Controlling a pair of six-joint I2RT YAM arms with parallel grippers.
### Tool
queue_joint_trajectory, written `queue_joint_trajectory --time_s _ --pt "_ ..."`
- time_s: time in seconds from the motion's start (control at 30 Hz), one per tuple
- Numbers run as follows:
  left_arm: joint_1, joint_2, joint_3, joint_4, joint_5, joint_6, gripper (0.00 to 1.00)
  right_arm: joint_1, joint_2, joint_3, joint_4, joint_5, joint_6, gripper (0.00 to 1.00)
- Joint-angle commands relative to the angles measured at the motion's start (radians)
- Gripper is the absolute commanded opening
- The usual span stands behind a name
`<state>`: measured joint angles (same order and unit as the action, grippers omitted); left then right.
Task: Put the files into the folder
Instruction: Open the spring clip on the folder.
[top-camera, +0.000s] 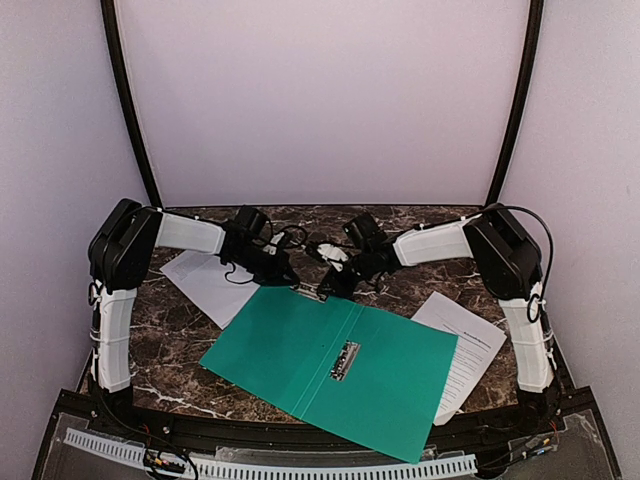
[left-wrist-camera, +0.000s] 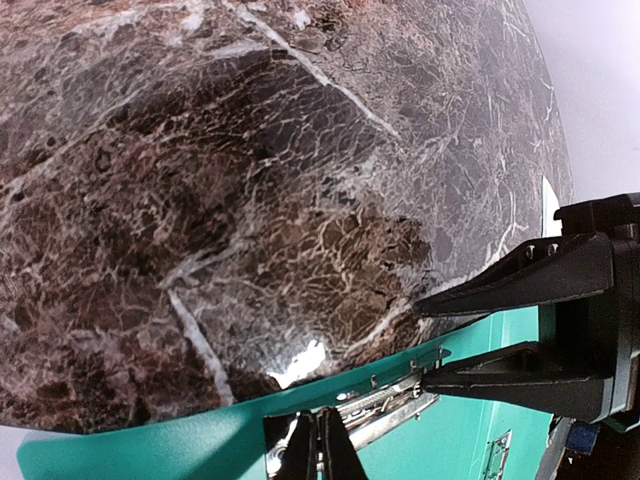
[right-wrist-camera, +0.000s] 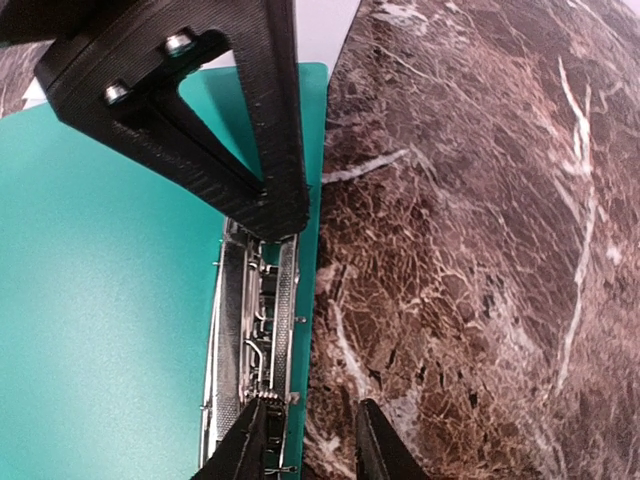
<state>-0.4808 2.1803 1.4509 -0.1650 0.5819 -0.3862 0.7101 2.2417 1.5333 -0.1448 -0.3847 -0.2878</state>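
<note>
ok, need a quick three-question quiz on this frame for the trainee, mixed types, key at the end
1. True or false: both sheets already lie inside the folder.
2. Where do the left pincer and right pincer converge? A: the folder's near edge. B: the metal clip at its far edge. C: its middle.
3. Which pincer's jaws stand apart?
Key: 1 false, the left sheet and right sheet lie outside it. 2 B. 3 the right pincer.
</note>
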Motion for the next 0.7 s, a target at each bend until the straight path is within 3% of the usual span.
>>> queue_joint_trajectory --time_s 0.0,0.27,0.67 --pt "-0.005 -0.01 -0.044 -0.038 -0.052 -0.004 0.01 0.0 0.011 0.0 -0.09 -0.037 0.027 0.38" --pt "-0.015 -0.017 -0.063 -0.023 -0.071 -0.019 0.01 -0.004 -0.024 -0.003 -0.053 -0.103 0.079 0.5" --pt "-0.022 -0.023 -0.066 -0.016 -0.081 -0.028 0.01 0.01 -0.032 -0.036 -0.022 -0.048 0.085 0.48"
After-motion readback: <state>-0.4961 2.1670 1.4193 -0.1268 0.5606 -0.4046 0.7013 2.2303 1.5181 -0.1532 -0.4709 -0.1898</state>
